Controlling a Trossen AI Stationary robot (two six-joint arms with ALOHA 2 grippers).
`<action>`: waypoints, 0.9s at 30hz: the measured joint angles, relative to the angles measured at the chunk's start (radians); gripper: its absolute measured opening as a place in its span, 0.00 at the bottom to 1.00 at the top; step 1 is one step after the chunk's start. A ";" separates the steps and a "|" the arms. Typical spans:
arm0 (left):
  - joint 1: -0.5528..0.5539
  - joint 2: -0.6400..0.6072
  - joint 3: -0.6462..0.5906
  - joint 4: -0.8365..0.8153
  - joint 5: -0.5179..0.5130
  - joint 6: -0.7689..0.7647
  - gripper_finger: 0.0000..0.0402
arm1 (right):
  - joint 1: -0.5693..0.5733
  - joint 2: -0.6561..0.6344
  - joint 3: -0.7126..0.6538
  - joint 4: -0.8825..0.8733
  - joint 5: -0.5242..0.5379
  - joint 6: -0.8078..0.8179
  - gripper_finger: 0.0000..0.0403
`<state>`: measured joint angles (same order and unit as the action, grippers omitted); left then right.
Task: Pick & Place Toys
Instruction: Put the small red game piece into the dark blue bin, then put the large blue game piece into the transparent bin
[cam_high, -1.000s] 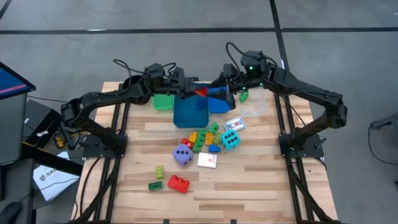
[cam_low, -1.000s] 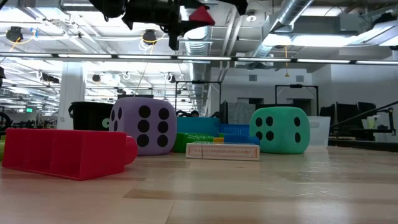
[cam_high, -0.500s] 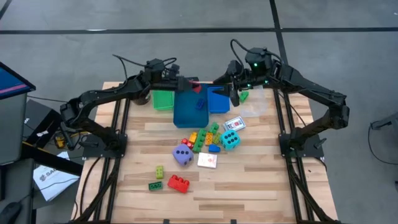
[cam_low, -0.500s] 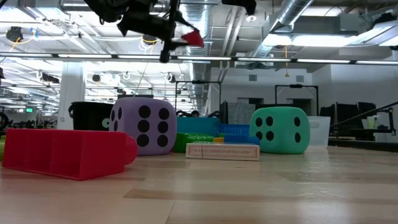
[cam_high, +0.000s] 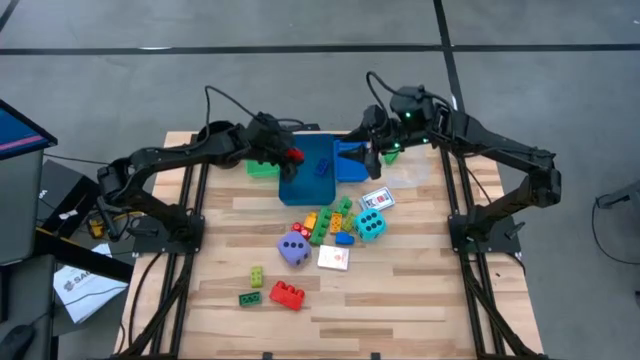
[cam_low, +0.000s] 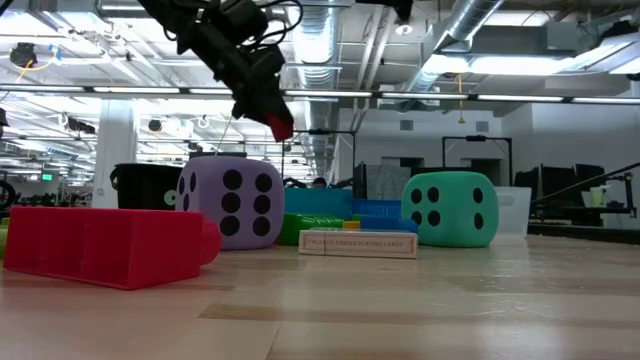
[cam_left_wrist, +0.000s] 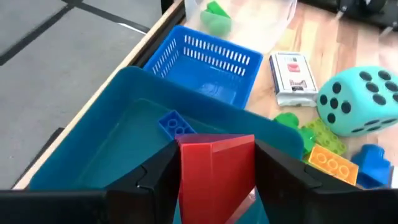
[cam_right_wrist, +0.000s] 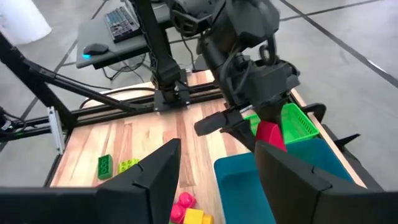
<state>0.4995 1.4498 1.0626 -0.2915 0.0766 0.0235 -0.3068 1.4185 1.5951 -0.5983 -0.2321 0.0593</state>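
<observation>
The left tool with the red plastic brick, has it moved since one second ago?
Yes. In the high view the left tool, shut on the red plastic brick, moved left, now above the teal plastic tray's left edge.

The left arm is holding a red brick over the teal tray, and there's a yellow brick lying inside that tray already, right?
Not quite: the brick inside the teal tray is blue, not yellow, as the left wrist view shows. The left gripper does hold a red brick over it.

left arm: reaching in along the bench's far edge, wrist tilting down
left gripper (cam_high: 291, 156): gripping a red brick (cam_left_wrist: 216, 168) between both fingers
right arm: hanging raised over the blue basket
right gripper (cam_high: 374, 158): jaws standing apart, nothing between
</observation>
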 joint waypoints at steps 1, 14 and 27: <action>0.000 0.000 -0.003 0.002 0.000 0.000 0.44 | 0.004 0.000 0.000 0.000 0.009 0.008 0.50; -0.003 0.000 -0.112 0.128 -0.002 -0.003 0.48 | 0.050 0.001 0.000 0.004 0.110 0.102 0.50; -0.004 0.000 -0.184 0.149 0.024 -0.066 0.52 | 0.094 0.001 0.000 0.008 0.207 0.202 0.50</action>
<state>0.4957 1.4494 0.8787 -0.1425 0.1010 -0.0422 -0.2132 1.4193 1.5951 -0.5900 -0.0250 0.2614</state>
